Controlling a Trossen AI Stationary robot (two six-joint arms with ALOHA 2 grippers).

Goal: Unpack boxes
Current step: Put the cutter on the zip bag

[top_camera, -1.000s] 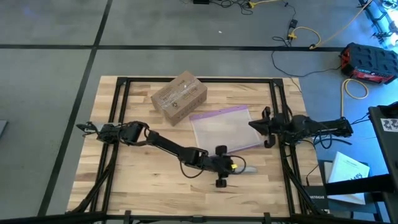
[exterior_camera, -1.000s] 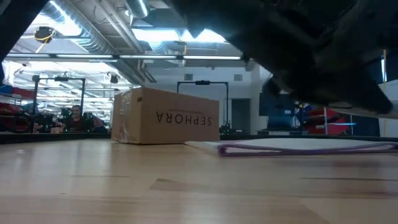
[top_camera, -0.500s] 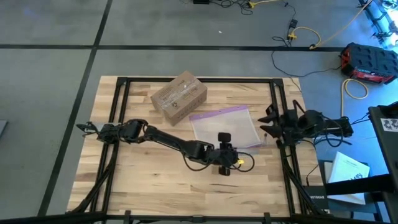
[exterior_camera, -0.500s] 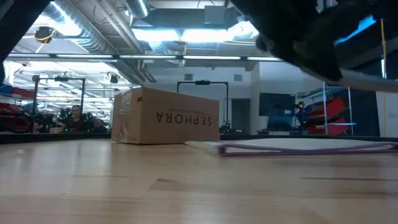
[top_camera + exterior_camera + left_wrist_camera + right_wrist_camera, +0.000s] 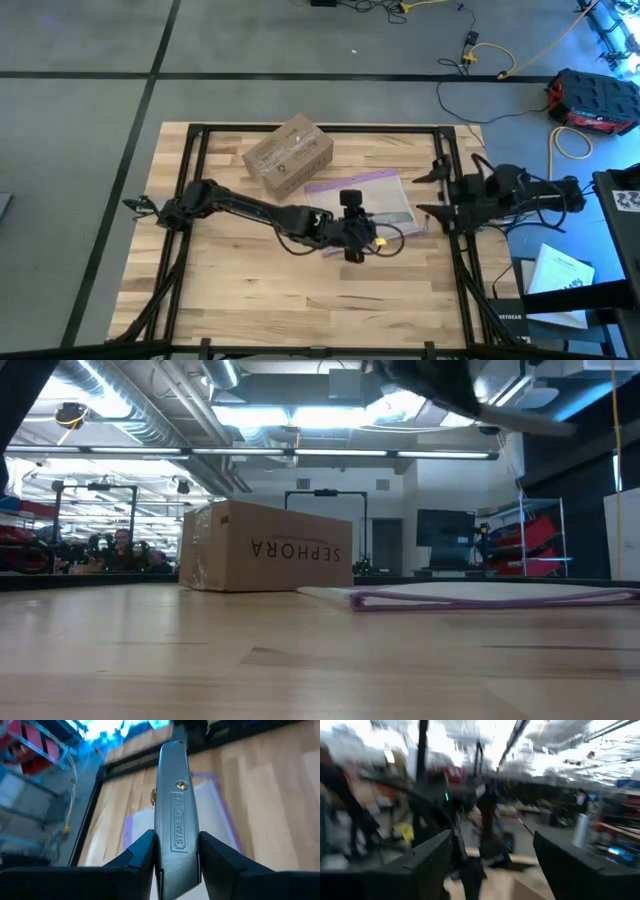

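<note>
Left gripper point(image 5: 176, 865) pinches a grey utility knife point(image 5: 176, 820) above the plastic bag point(image 5: 385, 195); right gripper point(image 5: 432, 193) spread at three o'clock; box point(image 5: 288, 156) at twelve.

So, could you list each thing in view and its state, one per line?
Box: closed, resting on the table, not touched by either arm.
Clear bag: lying flat on the table.
Utility knife: held in the left pincer.
Left pincer: shut on the knife, above the bag.
Right pincer: open, empty, at the table's right edge.
</note>
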